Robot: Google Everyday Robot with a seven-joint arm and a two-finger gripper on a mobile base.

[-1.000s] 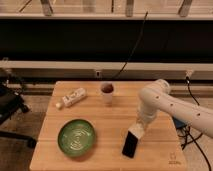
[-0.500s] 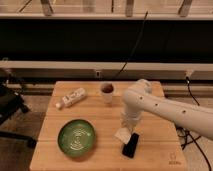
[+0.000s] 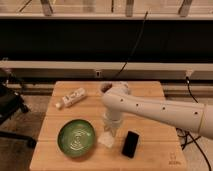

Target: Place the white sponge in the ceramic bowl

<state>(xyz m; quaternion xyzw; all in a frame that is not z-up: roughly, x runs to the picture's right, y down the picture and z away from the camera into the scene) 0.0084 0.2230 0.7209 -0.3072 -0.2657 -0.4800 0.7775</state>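
The white sponge [image 3: 106, 139] hangs in my gripper [image 3: 109, 132], just above the wooden table [image 3: 150, 97]. It is right next to the right rim of the green ceramic bowl [image 3: 76, 137] and not over it. The bowl has pale swirl lines inside, holds nothing, and sits at the front left of the table. My gripper points straight down and is shut on the top of the sponge. My white arm [image 3: 160, 110] reaches in from the right.
A black flat phone-like object [image 3: 131, 144] lies just right of the sponge. A white labelled bottle [image 3: 71, 97] lies at the back left. A white cup with dark contents [image 3: 105, 88] stands at the back, partly hidden by my arm. A black chair [image 3: 10, 107] stands to the left.
My gripper has moved left with the sponge, away from the black object and toward the bowl. The black object, bowl, bottle and cup have stayed put.
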